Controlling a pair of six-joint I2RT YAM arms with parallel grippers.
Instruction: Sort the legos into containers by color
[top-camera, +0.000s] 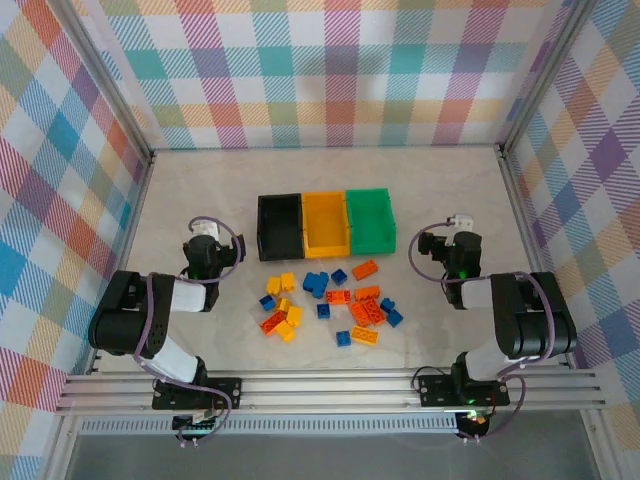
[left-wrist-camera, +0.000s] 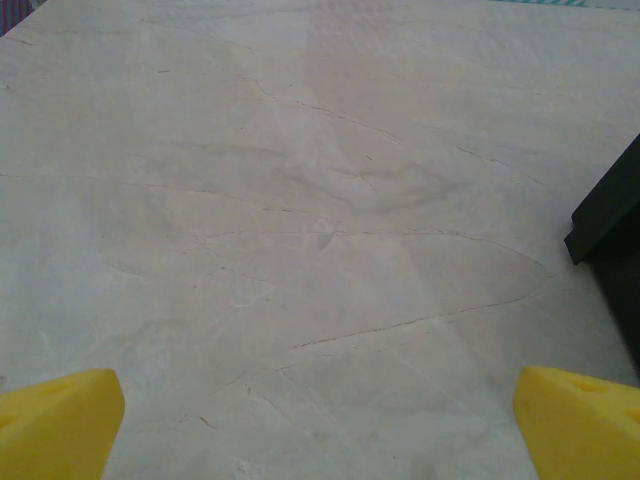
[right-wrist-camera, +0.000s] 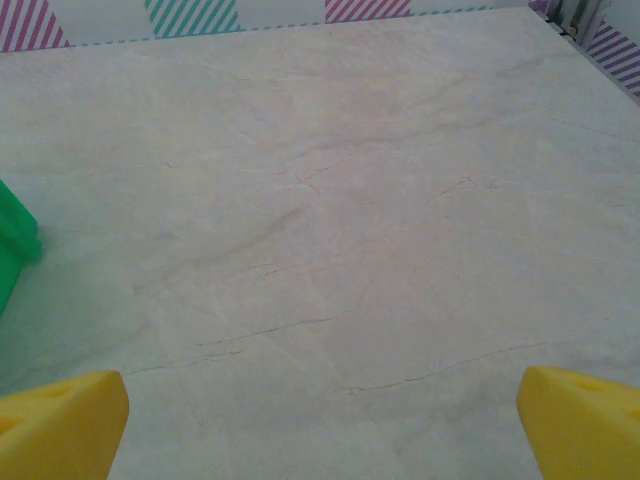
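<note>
Several yellow, blue and orange-red legos (top-camera: 330, 300) lie scattered on the table, just in front of three bins set in a row: black (top-camera: 279, 226), yellow-orange (top-camera: 326, 224) and green (top-camera: 370, 220). All three bins look empty. My left gripper (top-camera: 204, 238) rests left of the black bin, open, its yellow fingertips (left-wrist-camera: 60, 425) wide apart over bare table, with the black bin's corner (left-wrist-camera: 610, 215) at its right. My right gripper (top-camera: 458, 240) sits right of the green bin, also open, with yellow fingertips (right-wrist-camera: 580, 420) spread and the green bin's edge (right-wrist-camera: 15, 245) at its left.
Plaid-patterned walls enclose the table on three sides, with metal frame posts (top-camera: 130, 110) at the back corners. An aluminium rail (top-camera: 330, 385) runs along the near edge under both arm bases. Bare tabletop (top-camera: 330, 170) stretches behind the bins.
</note>
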